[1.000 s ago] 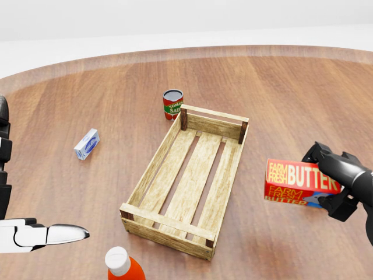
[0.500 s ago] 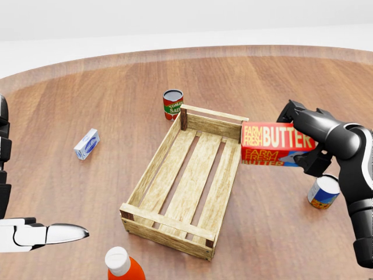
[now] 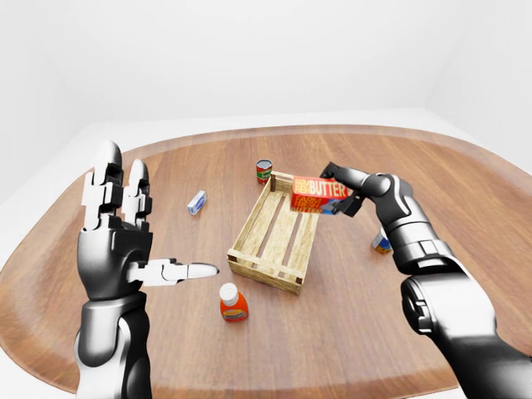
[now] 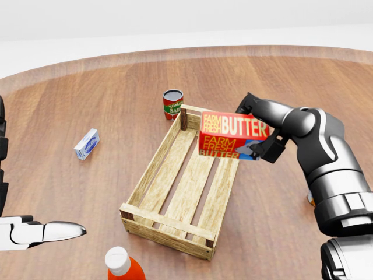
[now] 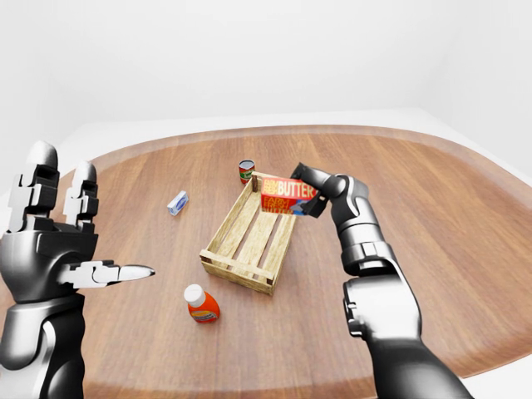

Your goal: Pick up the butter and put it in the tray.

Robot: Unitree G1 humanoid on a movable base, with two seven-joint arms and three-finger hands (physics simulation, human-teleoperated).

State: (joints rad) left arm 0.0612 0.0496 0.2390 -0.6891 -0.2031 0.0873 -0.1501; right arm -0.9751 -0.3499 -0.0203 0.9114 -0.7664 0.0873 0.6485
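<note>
Carrying the butter (image 4: 233, 136) in my right hand (image 4: 263, 134), I see in the head view that my fingers are clenched round its right end, and the box hangs in the air over the top-right corner of the tray (image 4: 152, 171), clear of the slats. What worries me here is that only one end is gripped: the free end could tip down and catch the tray's top rail, or the box could slide out and fall on the table (image 4: 70, 93) beside the tray if I loosen too soon or too far to the right. The tomato sauce can (image 4: 173, 104) stands just beyond the tray's top-left corner, so overshooting might knock it. In the left-eye view my right arm reaches in from the lower right, elbow bent and forearm angled up toward the tray, while my left hand (image 3: 118, 241) stands raised at the left, fingers spread upward and thumb pointing right, gripping nothing. In the right-eye view the orange bottle (image 5: 199, 305) sits near the tray's lower end, well apart from the butter.
</note>
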